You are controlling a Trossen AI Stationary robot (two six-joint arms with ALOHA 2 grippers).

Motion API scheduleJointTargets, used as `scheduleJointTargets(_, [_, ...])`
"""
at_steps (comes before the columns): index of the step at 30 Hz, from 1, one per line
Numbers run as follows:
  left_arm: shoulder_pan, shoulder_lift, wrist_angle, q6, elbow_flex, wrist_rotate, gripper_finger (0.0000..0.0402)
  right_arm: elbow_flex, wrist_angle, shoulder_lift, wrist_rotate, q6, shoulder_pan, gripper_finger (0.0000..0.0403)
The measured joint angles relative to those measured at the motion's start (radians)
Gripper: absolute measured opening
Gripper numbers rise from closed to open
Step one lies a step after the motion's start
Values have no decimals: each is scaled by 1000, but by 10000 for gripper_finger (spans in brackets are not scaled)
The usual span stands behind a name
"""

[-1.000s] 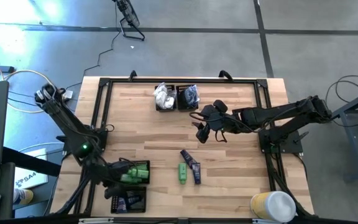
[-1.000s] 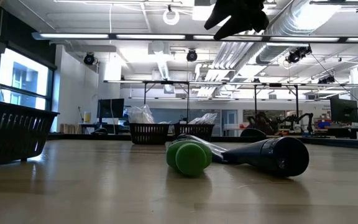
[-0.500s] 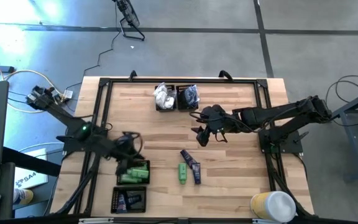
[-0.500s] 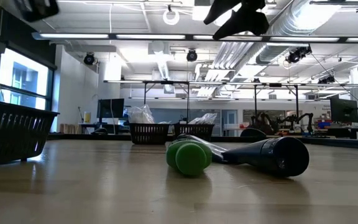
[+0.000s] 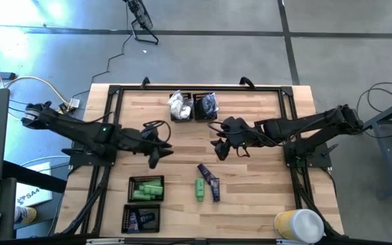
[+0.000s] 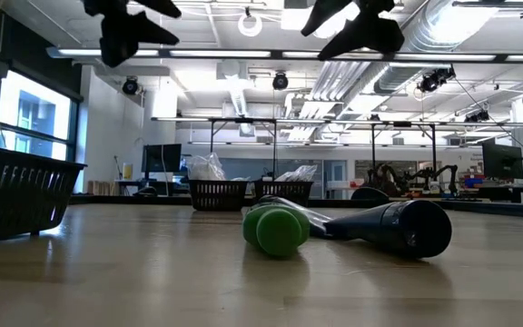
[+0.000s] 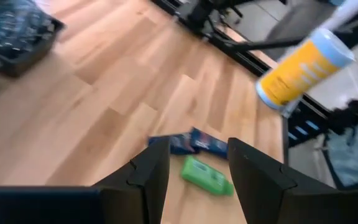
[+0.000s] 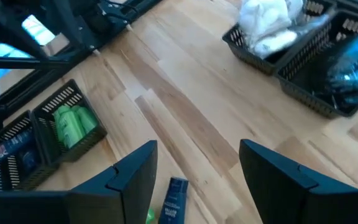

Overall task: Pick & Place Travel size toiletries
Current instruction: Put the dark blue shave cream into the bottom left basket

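Since the earlier frame the left gripper [image 5: 154,151] was swung up from the trays twd centre, jaws part-open, empty. Green tube [image 5: 200,188] & navy tube [image 5: 211,181] lay just nearer, long axes front-to-back; right gripper [image 5: 224,145], open, empty, sat farther back.

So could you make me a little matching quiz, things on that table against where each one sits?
Things:
1. green tube
2. white packets
3. yellow-and-white canister
4. tray of green tubes

Places:
A. near corner on the right arm's side
B. loose on the bare wood, beside a navy tube
C. in a tray at the far edge
D. near side, on the left arm's side

Pairs: 1-B, 2-C, 3-A, 4-D
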Motion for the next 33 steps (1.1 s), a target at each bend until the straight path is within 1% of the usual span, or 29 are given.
scheduleJointTargets(4, [66, 18, 1, 0, 0, 7, 158, 0, -20, 0, 34, 64, 12, 220])
scheduleJointTargets(6, [103, 29, 11, 8, 0, 44, 158, 0, -21, 0, 45, 91, 13, 220])
scheduleJointTargets(10, [182, 41, 49, 120, 0, 211, 158, 0, -25, 0, 49, 120, 19, 220])
scheduleJointTargets(12, [210, 48, 75, 166, 2, 266, 158, 0, -26, 0, 49, 122, 22, 220])
scheduleJointTargets(16, [252, 48, 122, 248, 1, 277, 158, 0, -35, 0, 55, 151, 27, 220])
scheduleJointTargets(19, [290, 48, 123, 297, 1, 291, 158, 0, -72, 0, 55, 195, 28, 220])
scheduleJointTargets(23, [347, 48, 120, 336, 1, 403, 158, 0, -173, 0, 57, 331, 27, 220])
scheduleJointTargets(25, [365, 52, 116, 362, 1, 437, 158, 0, -222, 0, 55, 382, 25, 220])
scheduleJointTargets(27, [379, 62, 119, 387, 1, 440, 158, 0, -252, 0, 59, 398, 25, 220])
scheduleJointTargets(33, [404, 89, 107, 423, 0, 444, 158, 0, -234, 0, 91, 399, 36, 220])
